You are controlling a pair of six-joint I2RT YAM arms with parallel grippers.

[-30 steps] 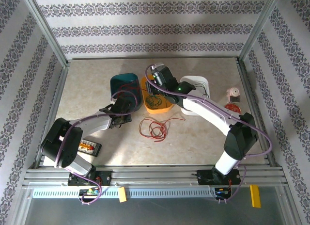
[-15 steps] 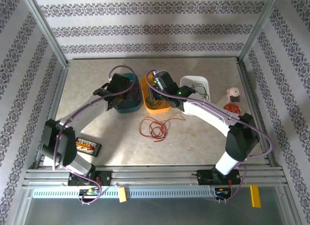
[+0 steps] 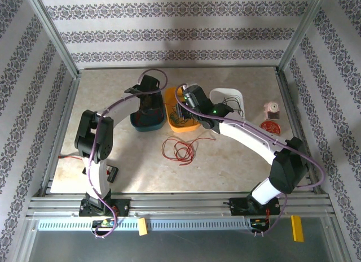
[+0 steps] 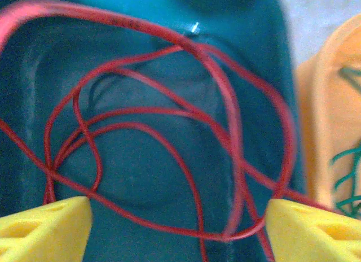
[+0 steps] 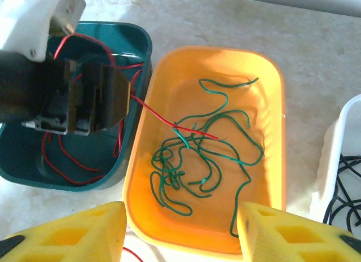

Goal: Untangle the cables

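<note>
My left gripper (image 4: 177, 211) hangs open over the teal bin (image 4: 141, 171), its yellow fingertips wide apart. Looped red cables (image 4: 169, 112) lie loose in the bin under it. From above, that gripper (image 3: 148, 110) points down into the teal bin (image 3: 138, 125). One red strand (image 5: 169, 122) trails over the rim into the orange bin (image 5: 271, 64), across a tangle of green cables (image 5: 186, 154). My right gripper (image 5: 181, 217) stands open above the orange bin with nothing between its fingers. More red cable (image 3: 179, 149) lies looped on the table.
A white bin (image 3: 228, 95) with black cables (image 3: 237, 107) sits right of the orange bin (image 3: 189, 126). A small spool (image 3: 272, 110) and a red disc (image 3: 271, 126) lie at the right edge. A small dark tray (image 3: 110, 173) sits by the left arm.
My left arm swung from the table up and back over the teal bin, then opened its jaws, and red cable now lies in the bin. The right arm barely moved.
</note>
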